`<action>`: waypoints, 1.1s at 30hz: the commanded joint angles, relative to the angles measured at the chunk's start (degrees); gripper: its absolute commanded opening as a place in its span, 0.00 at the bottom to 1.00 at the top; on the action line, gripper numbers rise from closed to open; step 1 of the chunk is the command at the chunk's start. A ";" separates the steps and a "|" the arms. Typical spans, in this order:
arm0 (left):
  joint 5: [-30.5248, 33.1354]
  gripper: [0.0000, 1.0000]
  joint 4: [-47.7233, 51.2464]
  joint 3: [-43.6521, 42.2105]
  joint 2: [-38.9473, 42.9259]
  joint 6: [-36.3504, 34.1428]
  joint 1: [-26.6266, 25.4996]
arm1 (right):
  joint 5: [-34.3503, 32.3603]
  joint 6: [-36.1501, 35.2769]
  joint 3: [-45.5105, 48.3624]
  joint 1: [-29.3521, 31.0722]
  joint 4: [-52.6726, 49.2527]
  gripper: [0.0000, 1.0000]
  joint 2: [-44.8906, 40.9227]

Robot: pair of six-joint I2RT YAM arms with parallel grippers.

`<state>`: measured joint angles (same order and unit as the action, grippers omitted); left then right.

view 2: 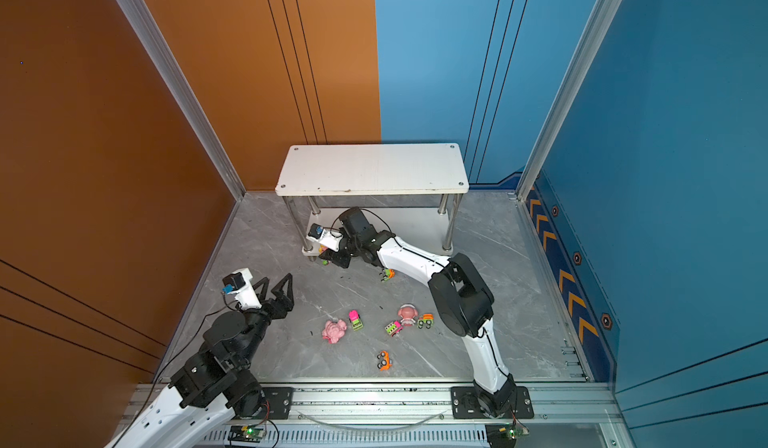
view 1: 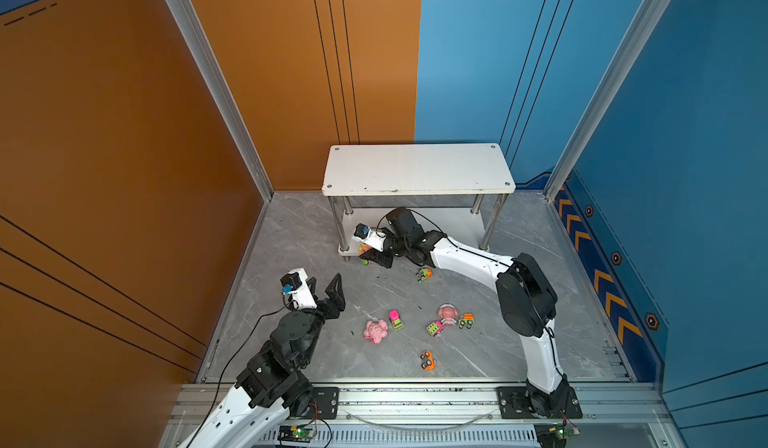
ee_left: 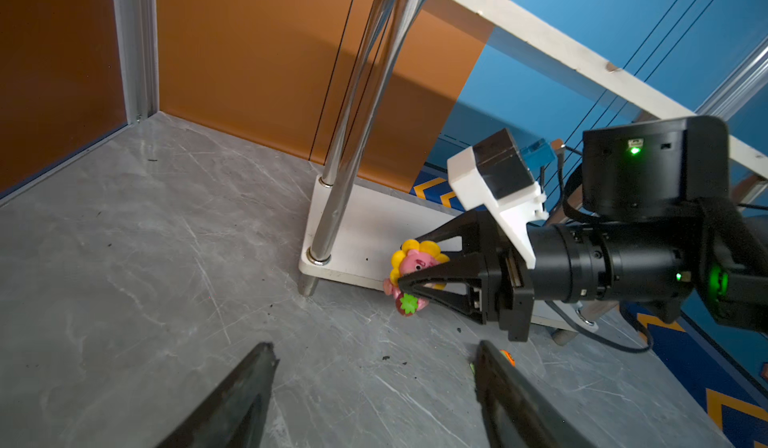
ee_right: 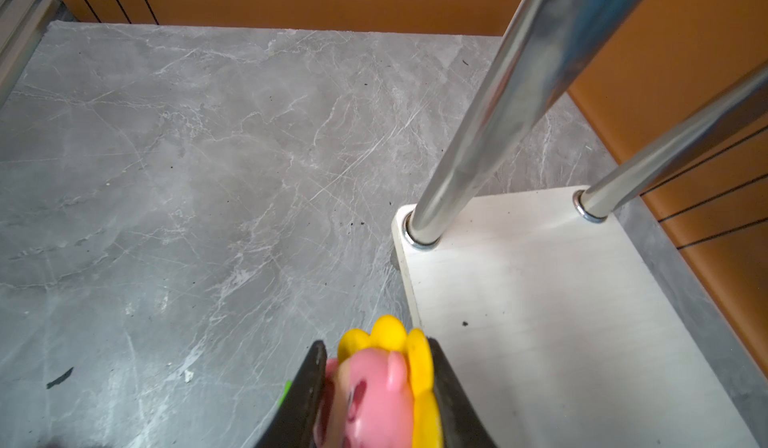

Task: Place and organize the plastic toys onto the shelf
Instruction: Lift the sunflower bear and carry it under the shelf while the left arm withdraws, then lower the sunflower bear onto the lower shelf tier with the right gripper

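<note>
Grey marbled surface (view 1: 291, 233) is lying under our left gripper (view 1: 324, 279), whose fingers we are holding open and empty. Further right, our right gripper (ee_right: 374, 362) is clamping a pink-and-yellow figurine (ee_left: 415, 258) between its fingers just beside the shelf's (view 1: 415, 167) lower board, while seven toys (view 1: 434, 328) are lying loose on the surface.

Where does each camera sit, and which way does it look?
Top views: high over the front, looking down at floor, shelf and toys; left arm and right arm show.
Left wrist: on the left arm, facing the shelf's corner; open left gripper shows.
Right wrist: on the right arm, facing floor and shelf; right gripper, shut on a figurine, shows.
Shared: both wrist views see that figurine and shelf.
</note>
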<state>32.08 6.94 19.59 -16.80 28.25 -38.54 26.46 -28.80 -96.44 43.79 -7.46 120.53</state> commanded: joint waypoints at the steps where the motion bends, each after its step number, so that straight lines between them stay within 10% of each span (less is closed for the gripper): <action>1: -1.01 0.77 3.07 0.68 -0.78 0.72 1.39 | 4.81 -6.09 -6.07 -1.05 -6.36 0.00 4.09; 33: -5.16 0.78 -0.33 1.32 -10.18 3.38 6.38 | 10.65 -10.70 -24.74 -6.02 -12.29 0.05 18.70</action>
<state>27.81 7.73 19.64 -26.70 31.18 -32.67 35.27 -38.81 -119.11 37.58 -18.06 138.04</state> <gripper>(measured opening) 0.784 0.323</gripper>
